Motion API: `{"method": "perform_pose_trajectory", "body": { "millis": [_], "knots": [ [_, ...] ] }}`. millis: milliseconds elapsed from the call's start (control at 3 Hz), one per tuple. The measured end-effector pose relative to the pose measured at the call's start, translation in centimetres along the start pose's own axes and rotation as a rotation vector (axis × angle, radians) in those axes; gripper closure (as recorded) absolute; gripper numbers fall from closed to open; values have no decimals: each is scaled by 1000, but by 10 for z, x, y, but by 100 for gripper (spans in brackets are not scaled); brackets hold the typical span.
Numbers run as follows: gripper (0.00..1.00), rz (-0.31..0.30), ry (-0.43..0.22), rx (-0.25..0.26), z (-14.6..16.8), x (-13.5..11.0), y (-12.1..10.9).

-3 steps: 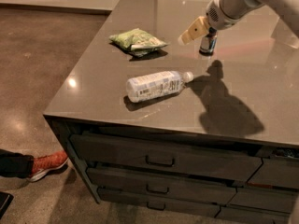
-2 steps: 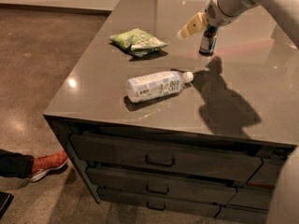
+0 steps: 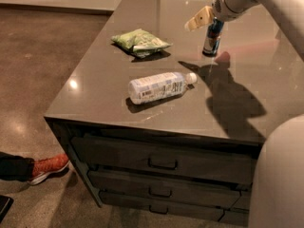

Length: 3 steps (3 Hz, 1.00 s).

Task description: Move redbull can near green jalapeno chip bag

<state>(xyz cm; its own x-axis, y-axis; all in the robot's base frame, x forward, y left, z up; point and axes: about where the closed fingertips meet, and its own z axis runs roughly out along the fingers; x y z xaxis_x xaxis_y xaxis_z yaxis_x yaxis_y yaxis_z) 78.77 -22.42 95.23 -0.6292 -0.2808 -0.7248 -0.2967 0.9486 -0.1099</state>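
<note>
Countertop (image 3: pixel 109 89): smooth semi-gloss grey-brown slab, catching lamp glints. Redbull can (image 3: pixel 212 38): glossy metal, blue and silver. Green jalapeno chip bag (image 3: pixel 140 42): crinkled shiny film. Water bottle (image 3: pixel 156 87): clear plastic, paper-like white label. Gripper (image 3: pixel 208 22), at the can's top toward the far right of the counter: matt cream plastic. Drawer fronts (image 3: pixel 123 156): dark, matt. Floor (image 3: pixel 42 56): polished concrete look

high view down onto counter (image 3: pixel 114 75); hand (image 3: pixel 208 22) upper right.
</note>
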Motion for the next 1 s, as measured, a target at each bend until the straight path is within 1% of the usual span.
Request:
{"method": "perform_pose_trajectory", "body": {
  "millis": [333, 667, 1000],
  "knots": [
    [3, 32, -3, 9, 9, -1, -12],
    [26, 55, -3, -1, 18, -3, -16],
    [57, 63, -6, -22, 23, -8, -15]
  ]
}}
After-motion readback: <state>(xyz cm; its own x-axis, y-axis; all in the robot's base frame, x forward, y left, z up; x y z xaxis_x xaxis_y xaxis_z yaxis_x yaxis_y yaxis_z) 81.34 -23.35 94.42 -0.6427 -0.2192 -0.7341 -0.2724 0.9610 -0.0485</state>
